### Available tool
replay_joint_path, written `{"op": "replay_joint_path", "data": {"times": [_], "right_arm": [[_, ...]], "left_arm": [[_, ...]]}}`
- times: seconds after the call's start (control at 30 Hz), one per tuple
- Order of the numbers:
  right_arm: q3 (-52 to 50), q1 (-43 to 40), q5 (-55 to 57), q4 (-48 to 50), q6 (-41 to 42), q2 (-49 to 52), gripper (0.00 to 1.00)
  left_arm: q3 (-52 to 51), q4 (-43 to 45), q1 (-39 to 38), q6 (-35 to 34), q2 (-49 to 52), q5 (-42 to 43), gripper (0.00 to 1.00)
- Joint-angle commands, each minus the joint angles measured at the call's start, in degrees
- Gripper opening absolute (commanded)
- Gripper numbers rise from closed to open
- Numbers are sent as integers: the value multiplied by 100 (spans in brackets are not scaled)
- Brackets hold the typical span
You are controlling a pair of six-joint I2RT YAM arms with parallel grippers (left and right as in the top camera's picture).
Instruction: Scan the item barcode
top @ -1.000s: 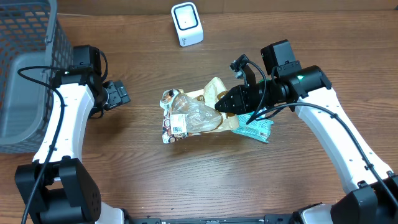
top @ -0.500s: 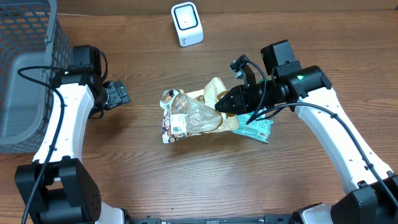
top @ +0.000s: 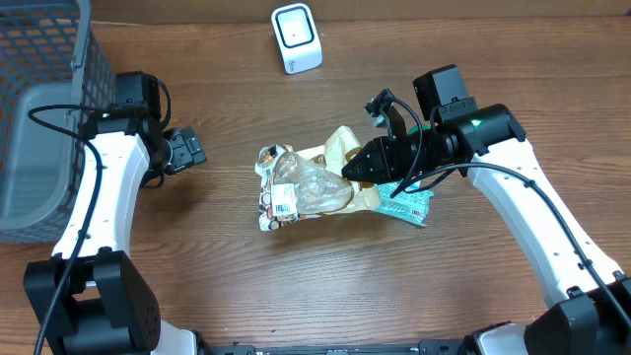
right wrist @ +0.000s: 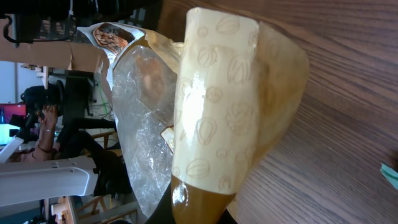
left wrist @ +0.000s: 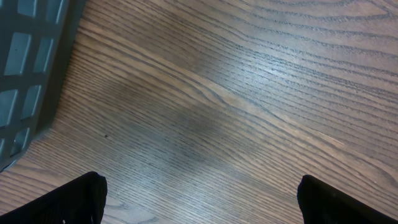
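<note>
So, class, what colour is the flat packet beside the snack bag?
The flat packet is teal; clearest overhead.

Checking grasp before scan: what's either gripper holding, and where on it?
Right gripper is shut on the snack bag, at its cream patterned end. Left gripper holds nothing.

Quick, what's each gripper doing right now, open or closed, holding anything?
Left gripper: open, holding nothing.
Right gripper: shut on the snack bag.

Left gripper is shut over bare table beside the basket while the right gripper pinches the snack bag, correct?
Not quite: the left gripper is open, its fingers wide apart in the left wrist view. The rest holds: over bare table beside the basket, right gripper pinching the snack bag.
</note>
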Motion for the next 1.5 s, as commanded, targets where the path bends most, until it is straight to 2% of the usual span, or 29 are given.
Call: {"op": "replay_joint_path", "data": {"times": [0.0, 0.57, 1.47], "right_arm": [[33, -15, 92, -90, -68, -120, 4], [31, -15, 852, -662, -68, -120, 4], [22, -15, 859, -664, -68, -120, 4]], "left_arm": [[31, 0, -2, 127, -129, 7, 100], [31, 0, -9, 127, -129, 7, 100], [31, 0, -7, 127, -129, 7, 99]]}}
